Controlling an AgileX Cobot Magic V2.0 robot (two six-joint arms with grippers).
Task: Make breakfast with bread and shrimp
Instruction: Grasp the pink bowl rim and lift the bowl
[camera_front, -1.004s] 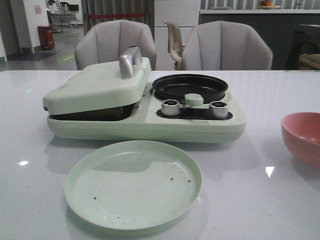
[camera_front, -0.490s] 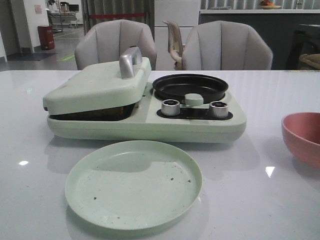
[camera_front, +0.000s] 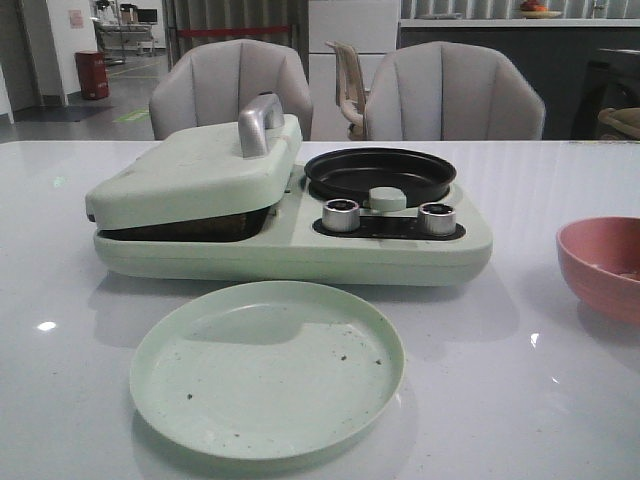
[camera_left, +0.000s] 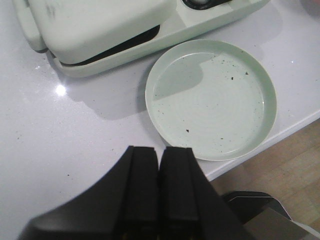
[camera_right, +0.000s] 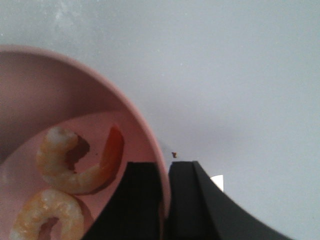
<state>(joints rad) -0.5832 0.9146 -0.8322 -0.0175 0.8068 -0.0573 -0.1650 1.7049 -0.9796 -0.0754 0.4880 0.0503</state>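
Note:
Two curled pink-and-orange shrimp (camera_right: 75, 167) lie inside the pink bowl (camera_right: 55, 85). My right gripper (camera_right: 165, 167) is closing on the bowl's rim, one finger inside and one outside. In the front view the bowl (camera_front: 605, 265) sits at the right edge, and neither arm shows there. My left gripper (camera_left: 160, 150) is shut and empty, above the table near the pale green plate (camera_left: 212, 97). That plate (camera_front: 268, 368) holds only dark crumbs. No bread is in view.
A pale green breakfast maker (camera_front: 290, 235) stands behind the plate, its left lid (camera_front: 200, 170) nearly closed with a metal handle. A black round pan (camera_front: 380, 172) and two knobs sit on its right half. Two grey chairs stand beyond the table's far edge.
The pink bowl has shifted slightly up and to the left in the front view. The plate and breakfast maker have not moved.

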